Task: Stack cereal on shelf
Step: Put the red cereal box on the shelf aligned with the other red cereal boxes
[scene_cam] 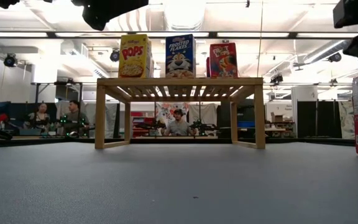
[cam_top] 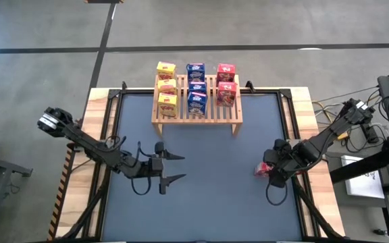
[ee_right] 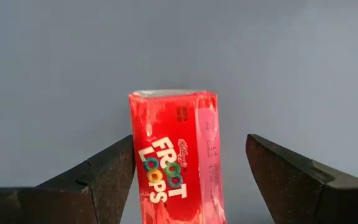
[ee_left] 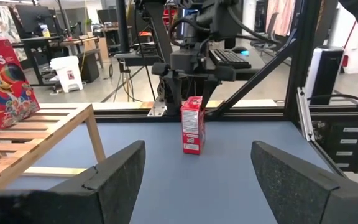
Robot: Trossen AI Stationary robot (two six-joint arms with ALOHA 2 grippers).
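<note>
The wooden slatted shelf [cam_top: 211, 111] stands on its legs at the table's far middle, seen in the low view as the shelf [scene_cam: 179, 81]. On it stand yellow [cam_top: 167, 86], blue [cam_top: 196, 84] and red [cam_top: 225, 84] cereal boxes in rows. One more red cereal box [ee_right: 176, 155] stands upright on the table at the right, also seen as the box [cam_top: 263, 169], [ee_left: 192, 124]. My right gripper [ee_right: 190, 143] hangs open just above it, pointing steeply down, a finger on either side of its top. My left gripper [cam_top: 183, 167] stands open at the table's left middle, pointing level toward the right.
Black frame rails [cam_top: 117, 135] and wooden strips border the dark mat. Cables and equipment [cam_top: 383, 108] lie off the right edge. Beyond the far edge, people sit at benches [scene_cam: 179, 127]. Bare mat lies between the shelf and both grippers.
</note>
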